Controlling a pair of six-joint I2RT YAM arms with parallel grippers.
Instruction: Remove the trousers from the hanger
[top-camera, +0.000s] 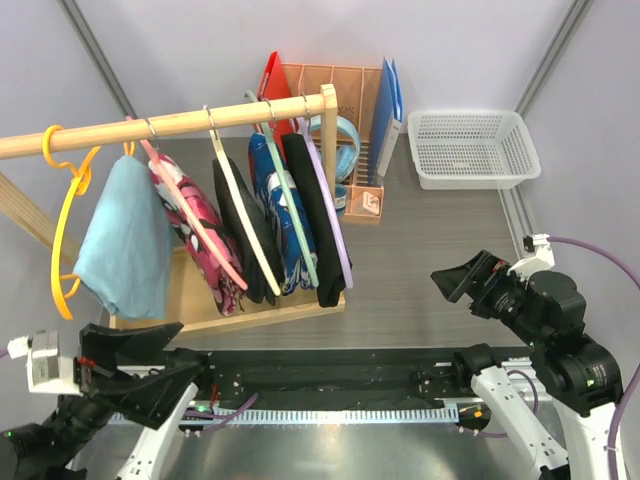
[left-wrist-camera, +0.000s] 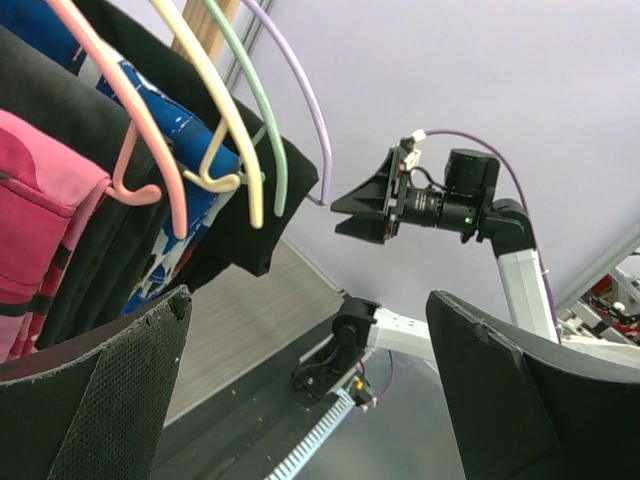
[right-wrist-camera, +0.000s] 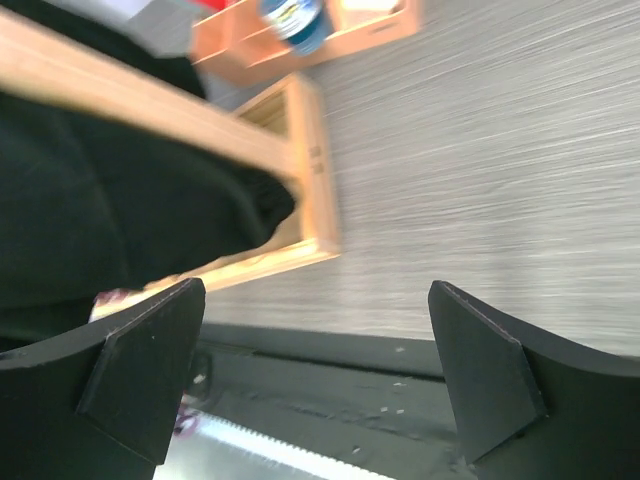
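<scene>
The dark blue trousers with white and red streaky print (top-camera: 283, 225) hang folded over a mint-green hanger (top-camera: 290, 205) on the round wooden rail (top-camera: 180, 122), which stands towards the near left corner of the grey wood-grain table (top-camera: 430, 240). Just beside them, at the rail's right end, the plain black trousers (top-camera: 318, 225) hang on a lilac hanger (top-camera: 340, 225). More black cloth (top-camera: 243, 225) hangs on a cream hanger (top-camera: 238, 200) on the blue pair's other side; it may be another pair, but the folds hide that.

The left gripper (left-wrist-camera: 310, 300) hovers at the near left corner, its jaws spread wide and holding nothing, clear of the cloth. The right gripper (right-wrist-camera: 315, 290) hangs near the right edge, well apart from the rail, its jaws likewise wide apart and empty. A white plastic basket (top-camera: 475, 150) sits in the far right corner.
</scene>
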